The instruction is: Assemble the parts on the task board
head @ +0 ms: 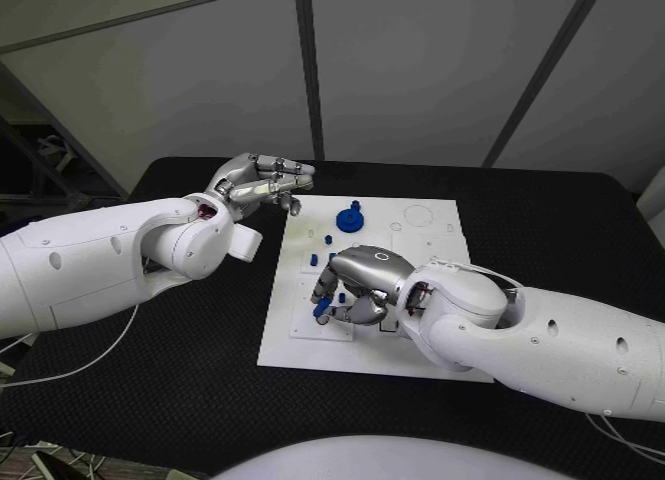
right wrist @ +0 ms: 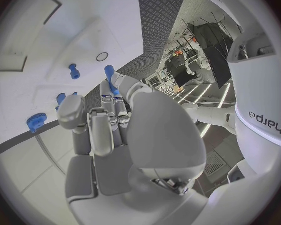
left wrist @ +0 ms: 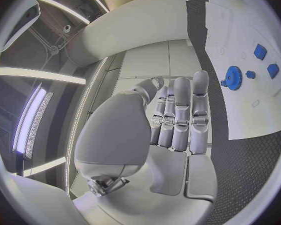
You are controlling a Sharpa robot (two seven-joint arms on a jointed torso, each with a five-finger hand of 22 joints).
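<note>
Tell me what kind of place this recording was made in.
Probably a robotics lab or test cell: a black table with grey panel walls behind it, a white task board carrying small blue parts, and studio-style gear and strip lights in the right wrist view.

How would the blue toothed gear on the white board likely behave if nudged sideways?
The blue toothed gear looks like stiff, light plastic. It appears to sit on the white task board, so it would probably turn or resist rather than slide. Its teeth should give the fingers some purchase.
</note>
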